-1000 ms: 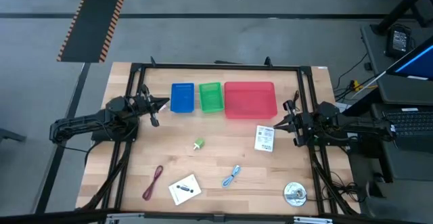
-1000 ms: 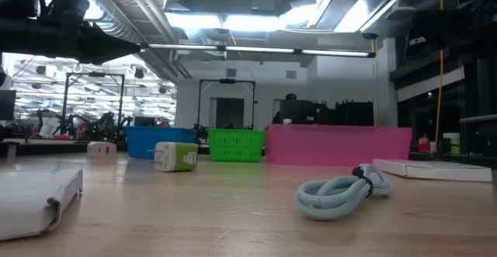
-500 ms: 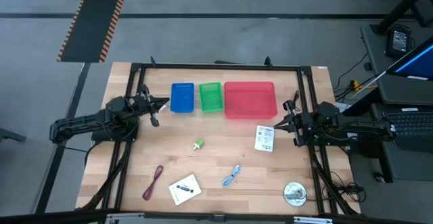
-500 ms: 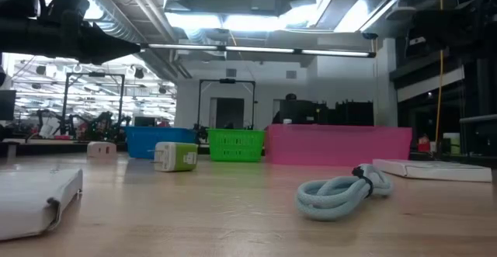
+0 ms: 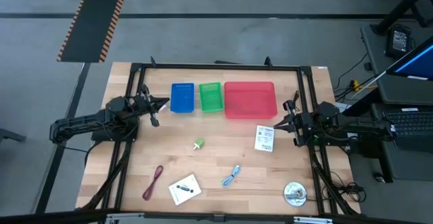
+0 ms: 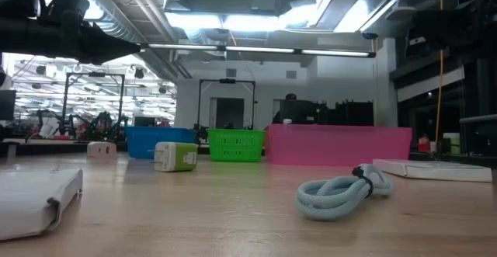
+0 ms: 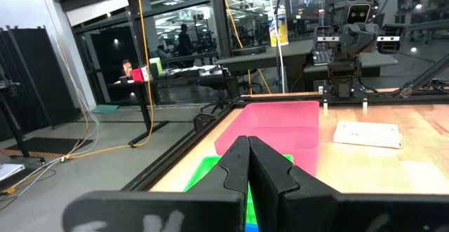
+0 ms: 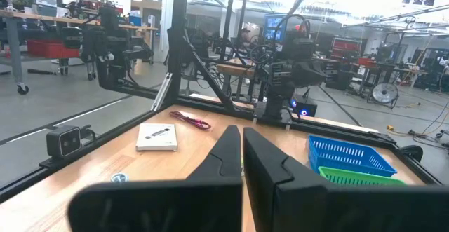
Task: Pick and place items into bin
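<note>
My left gripper (image 5: 162, 104) hovers shut near the table's left side, beside the blue bin (image 5: 182, 97). My right gripper (image 5: 275, 124) hovers shut at the right side, close to a white printed card (image 5: 264, 138) that lies flat. Both touch nothing. Lying on the wood are a green-white piece (image 5: 198, 144), a maroon cable loop (image 5: 153, 182), a white packet (image 5: 185, 189) and a light-blue cable loop (image 5: 232, 176). The low view shows the light-blue cable loop (image 6: 342, 189) and the green-white piece (image 6: 176, 156). In the wrist views my left gripper (image 7: 248, 148) and right gripper (image 8: 242, 137) have their fingers together.
A green bin (image 5: 210, 97) and a large red bin (image 5: 249, 99) stand beside the blue one along the far side. A round silvery disc (image 5: 294, 193) lies near the right near corner. A black frame (image 5: 216, 66) rims the table.
</note>
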